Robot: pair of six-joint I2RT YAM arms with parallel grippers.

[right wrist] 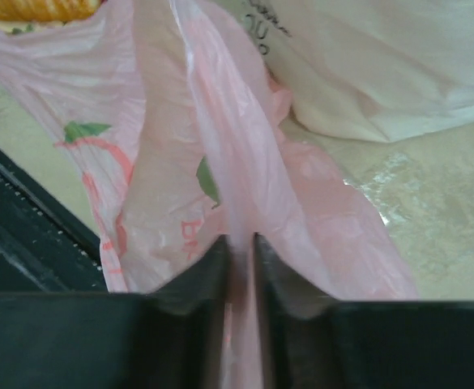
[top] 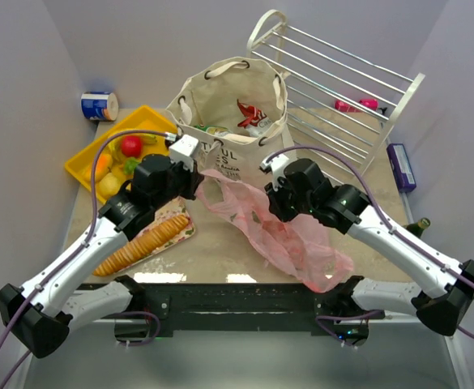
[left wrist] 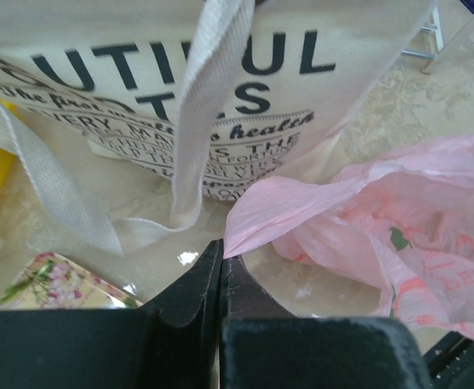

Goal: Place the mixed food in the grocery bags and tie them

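Note:
The cream canvas tote (top: 232, 105) stands open at the back, a red packet (top: 249, 113) showing inside it. In front lies the thin pink plastic bag (top: 289, 235), stretched between both arms. My left gripper (top: 198, 185) is shut, pinching the pink bag's (left wrist: 399, 211) corner at the fingertips (left wrist: 221, 247), just before the tote's lettered side (left wrist: 245, 73). My right gripper (top: 271, 203) is shut on a gathered strand of the pink bag (right wrist: 180, 121), the film running down between its fingers (right wrist: 241, 241). A red apple (top: 131, 146) and a lemon (top: 109, 185) lie in the yellow tray.
The yellow tray (top: 87, 166) sits at the left, with a blue-and-white can (top: 99, 105) behind it. A long bread loaf (top: 143, 243) lies under my left arm. A white wire rack (top: 342, 89) leans at the back right, a purple box (top: 401, 166) beside it.

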